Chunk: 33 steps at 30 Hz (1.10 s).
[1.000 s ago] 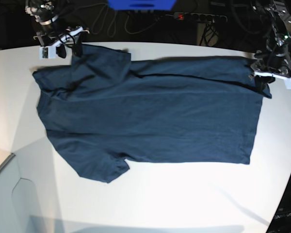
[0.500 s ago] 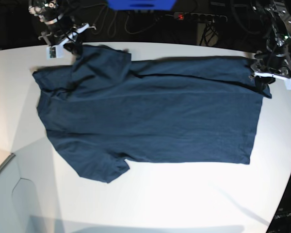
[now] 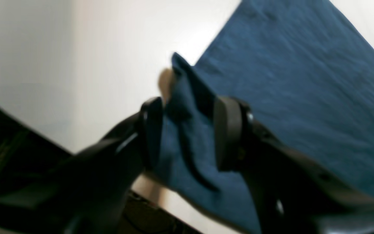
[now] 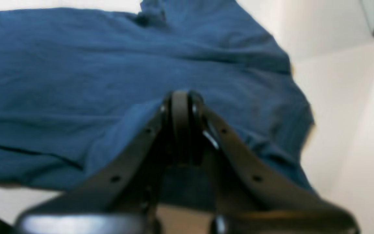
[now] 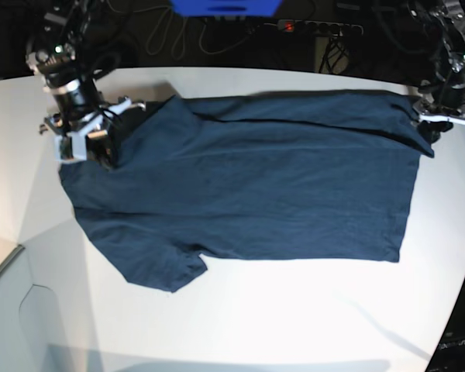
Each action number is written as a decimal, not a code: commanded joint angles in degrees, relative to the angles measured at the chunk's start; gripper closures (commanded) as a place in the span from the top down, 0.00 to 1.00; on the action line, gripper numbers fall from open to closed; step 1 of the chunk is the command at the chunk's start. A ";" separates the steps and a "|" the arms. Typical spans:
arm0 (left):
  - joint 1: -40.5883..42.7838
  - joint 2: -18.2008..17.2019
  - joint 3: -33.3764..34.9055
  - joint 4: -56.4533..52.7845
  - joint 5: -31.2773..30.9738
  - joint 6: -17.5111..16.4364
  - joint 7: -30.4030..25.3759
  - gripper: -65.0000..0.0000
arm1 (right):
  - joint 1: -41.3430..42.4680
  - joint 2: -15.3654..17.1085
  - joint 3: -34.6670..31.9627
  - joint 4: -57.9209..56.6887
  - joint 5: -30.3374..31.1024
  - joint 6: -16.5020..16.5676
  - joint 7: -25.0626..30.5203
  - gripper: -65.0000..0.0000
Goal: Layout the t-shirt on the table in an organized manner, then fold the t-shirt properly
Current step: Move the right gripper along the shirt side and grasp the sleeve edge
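The dark navy t-shirt (image 5: 248, 178) lies spread flat across the white table (image 5: 294, 310). Its collar end is at the left of the base view and its hem at the right. My right gripper (image 5: 101, 149) sits at the far left shoulder. In the right wrist view its fingers (image 4: 182, 107) are pressed together, and a ridge of the t-shirt (image 4: 76, 65) rises to their tips. My left gripper (image 5: 428, 128) is at the far right hem corner. In the left wrist view its two pads (image 3: 227, 130) stand apart over a bunched corner of the t-shirt (image 3: 287, 81).
A blue box (image 5: 225, 6), a power strip (image 5: 318, 27) and cables lie beyond the table's far edge. The table's curved edge (image 5: 459, 294) runs down the right. A lower grey surface (image 5: 8, 310) lies at the bottom left.
My right gripper closed at the far sleeve and moved toward the near left. The sleeve that stuck out at the far edge now lies drawn in. The left gripper stayed put.
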 commanded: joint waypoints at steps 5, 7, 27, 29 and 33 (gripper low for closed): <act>0.18 -0.52 -0.43 1.24 -0.56 -0.30 -1.25 0.39 | 11.33 0.23 -0.19 -1.39 1.24 0.42 -6.40 0.00; 0.18 -0.61 -0.43 1.24 -0.56 -0.30 -1.25 0.39 | 15.20 0.23 -0.19 -2.89 0.97 0.33 -8.95 0.00; 1.41 -0.79 -0.51 2.12 -0.56 -0.30 -1.25 0.40 | 28.04 8.67 0.08 -23.55 0.97 -0.02 -11.59 0.40; 1.41 -0.79 -0.51 2.12 -0.56 -0.22 -1.25 0.43 | 25.75 9.37 -0.19 -20.91 0.97 -0.02 -11.59 0.48; 1.41 -0.87 -0.51 2.12 -0.56 -0.22 -1.25 0.58 | 19.95 11.31 -0.27 -15.28 0.97 0.33 -11.59 0.52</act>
